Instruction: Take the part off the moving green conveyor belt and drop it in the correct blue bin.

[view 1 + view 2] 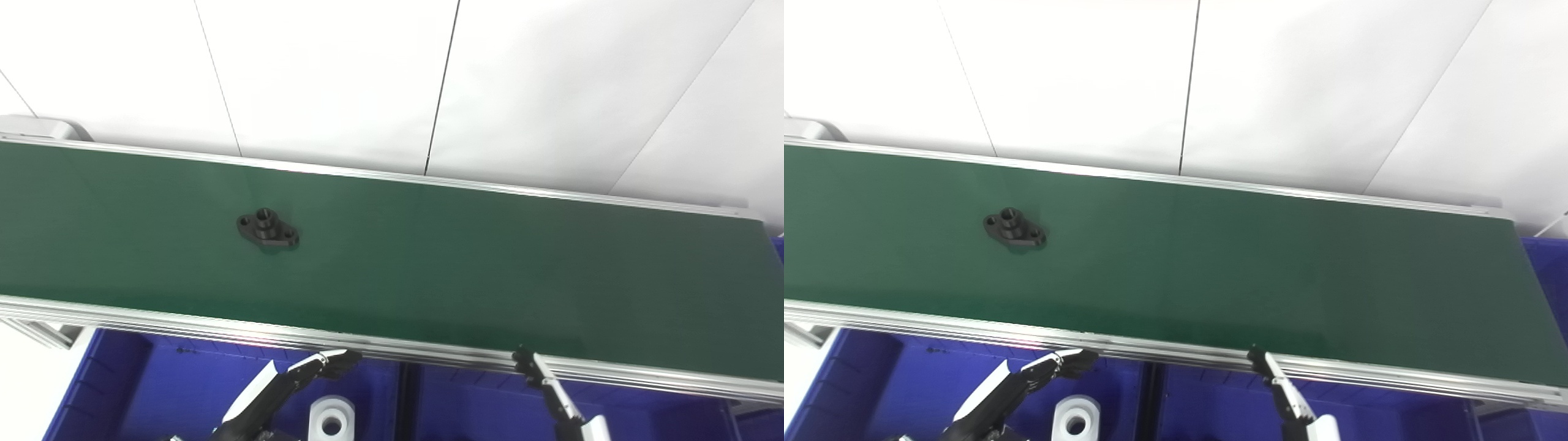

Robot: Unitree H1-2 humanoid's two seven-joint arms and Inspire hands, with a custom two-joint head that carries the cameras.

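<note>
Part (267, 228), a matte black flanged piece with a raised round hub and two bolt holes, lies on the smooth green conveyor belt (465, 257), well beyond both hands. Left robot hand (288, 383) holds nothing, fingers extended over a blue bin (153, 386). Right robot hand (548, 389) shows only slim fingers; I cannot tell its state. A white cylindrical part (331, 418) sits in the bin.

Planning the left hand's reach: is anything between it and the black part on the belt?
Only the belt's aluminium near rail lies between them. The left hand sits below it over the left blue bin, empty; the black flange part lies alone on the green belt. Reaching means going up over the rail.
</note>
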